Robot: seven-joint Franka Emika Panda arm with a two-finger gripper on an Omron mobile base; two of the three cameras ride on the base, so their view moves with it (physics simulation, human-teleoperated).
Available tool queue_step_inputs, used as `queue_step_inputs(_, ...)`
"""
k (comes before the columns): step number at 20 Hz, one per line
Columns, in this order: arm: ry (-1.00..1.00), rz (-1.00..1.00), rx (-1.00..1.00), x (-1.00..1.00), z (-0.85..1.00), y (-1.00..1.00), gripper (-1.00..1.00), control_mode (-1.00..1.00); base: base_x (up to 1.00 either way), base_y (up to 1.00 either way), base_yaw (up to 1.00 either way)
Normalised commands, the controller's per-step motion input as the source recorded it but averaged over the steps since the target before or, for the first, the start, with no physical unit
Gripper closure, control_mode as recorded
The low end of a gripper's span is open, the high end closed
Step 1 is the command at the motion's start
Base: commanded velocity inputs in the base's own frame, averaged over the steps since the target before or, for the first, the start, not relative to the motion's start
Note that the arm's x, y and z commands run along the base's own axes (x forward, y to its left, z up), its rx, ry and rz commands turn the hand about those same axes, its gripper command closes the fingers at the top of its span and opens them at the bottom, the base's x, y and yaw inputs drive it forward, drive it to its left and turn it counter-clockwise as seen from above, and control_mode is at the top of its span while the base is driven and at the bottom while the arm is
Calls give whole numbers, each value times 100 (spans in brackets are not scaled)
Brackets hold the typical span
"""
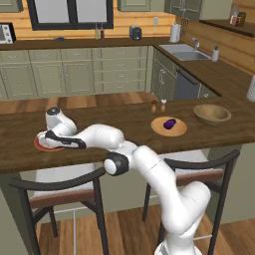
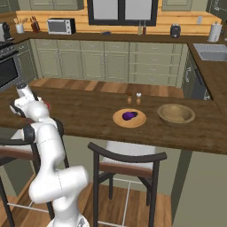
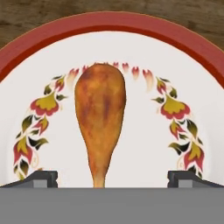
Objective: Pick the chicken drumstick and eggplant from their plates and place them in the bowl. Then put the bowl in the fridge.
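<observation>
The chicken drumstick [image 3: 100,113] lies on the white plate with the orange-red rim [image 3: 118,26], bone end pointing toward my hand. My gripper [image 3: 112,179] hovers low over it, open, with one fingertip [image 3: 37,178] on each side of the bone. In the left base view the gripper [image 1: 49,138] hangs over that plate [image 1: 39,145] at the counter's left. The eggplant [image 1: 170,123] rests on the tan wooden plate [image 1: 169,131] mid-counter, and the empty wooden bowl [image 1: 212,114] sits to its right. The fridge is out of view.
Salt and pepper shakers [image 1: 158,104] stand behind the tan plate. Two bar stools [image 1: 60,191] are tucked under the counter's near edge. A sink [image 1: 185,52] sits on the far counter, and a microwave [image 2: 61,25] stands at the back.
</observation>
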Motion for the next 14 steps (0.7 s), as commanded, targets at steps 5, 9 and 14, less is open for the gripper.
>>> queue_step_inputs(5,3,0,4,17,-47,10,100,-100,0,0,0)
queue_step_inputs(9,0,0,3,-4,-33,0,100,-100,0,0,0)
queue_step_inputs(14,1,0,0,-13,-30,6,100,-100,0,0,0)
